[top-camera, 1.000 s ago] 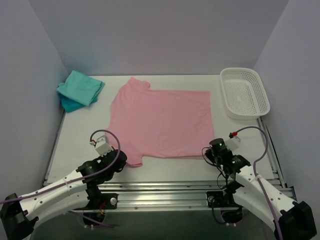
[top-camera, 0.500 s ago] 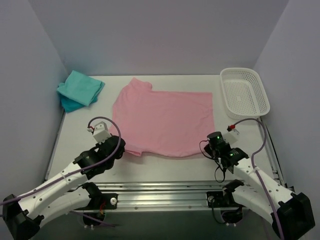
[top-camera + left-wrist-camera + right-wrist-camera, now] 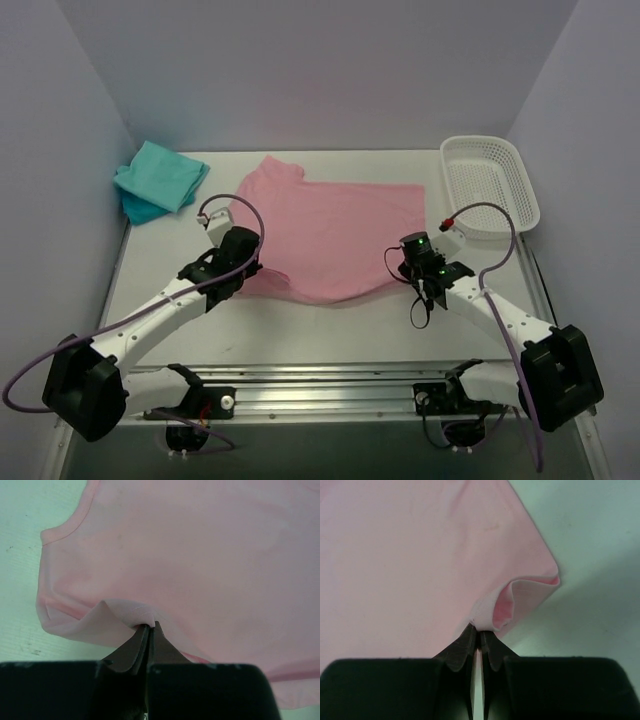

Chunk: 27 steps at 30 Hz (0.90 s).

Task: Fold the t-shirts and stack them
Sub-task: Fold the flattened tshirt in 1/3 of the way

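Note:
A light pink t-shirt (image 3: 335,235) lies spread in the middle of the table, its near part lifted toward the back. My left gripper (image 3: 247,262) is shut on the shirt's near left edge; in the left wrist view the gripper (image 3: 149,626) pinches a raised fold of pink cloth (image 3: 200,555). My right gripper (image 3: 409,262) is shut on the near right corner; in the right wrist view the gripper (image 3: 480,629) pinches a curled pink corner (image 3: 520,597). A folded teal t-shirt (image 3: 163,175) lies on a blue one (image 3: 138,209) at the far left.
A white plastic mesh basket (image 3: 488,185) stands at the far right corner. Grey walls close in the table on three sides. A metal rail (image 3: 330,385) runs along the near edge between the arm bases.
Both grippers have moved away from the near edge toward the back, carrying the pink shirt's near hem with them. The shirt's near part now hangs raised off the table.

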### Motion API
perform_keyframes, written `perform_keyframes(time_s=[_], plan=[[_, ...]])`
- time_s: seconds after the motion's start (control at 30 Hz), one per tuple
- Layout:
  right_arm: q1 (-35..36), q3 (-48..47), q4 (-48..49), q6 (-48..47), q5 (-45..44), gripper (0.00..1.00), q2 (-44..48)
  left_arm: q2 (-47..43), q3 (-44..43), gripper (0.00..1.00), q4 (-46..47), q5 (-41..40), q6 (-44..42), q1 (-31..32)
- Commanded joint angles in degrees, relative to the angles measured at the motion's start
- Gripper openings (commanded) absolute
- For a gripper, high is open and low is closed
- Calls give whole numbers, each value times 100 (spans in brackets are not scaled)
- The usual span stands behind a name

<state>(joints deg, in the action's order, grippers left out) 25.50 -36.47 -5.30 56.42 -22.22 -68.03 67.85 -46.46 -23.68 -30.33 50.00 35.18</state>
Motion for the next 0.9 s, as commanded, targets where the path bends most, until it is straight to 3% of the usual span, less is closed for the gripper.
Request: perform_keyframes(time_s=[0.0, 0.27, 0.87], plan=[[-97, -396, 143, -193, -336, 0, -377, 289, -381, 2, 829, 483, -367, -291], [-194, -906, 319, -255, -389, 0, -1484, 1405, -952, 2, 1322, 932, -789, -573], [-870, -1644, 697, -492, -266, 0, -2680, 2979, -2192, 2, 1577, 1468, -1554, -1452]])
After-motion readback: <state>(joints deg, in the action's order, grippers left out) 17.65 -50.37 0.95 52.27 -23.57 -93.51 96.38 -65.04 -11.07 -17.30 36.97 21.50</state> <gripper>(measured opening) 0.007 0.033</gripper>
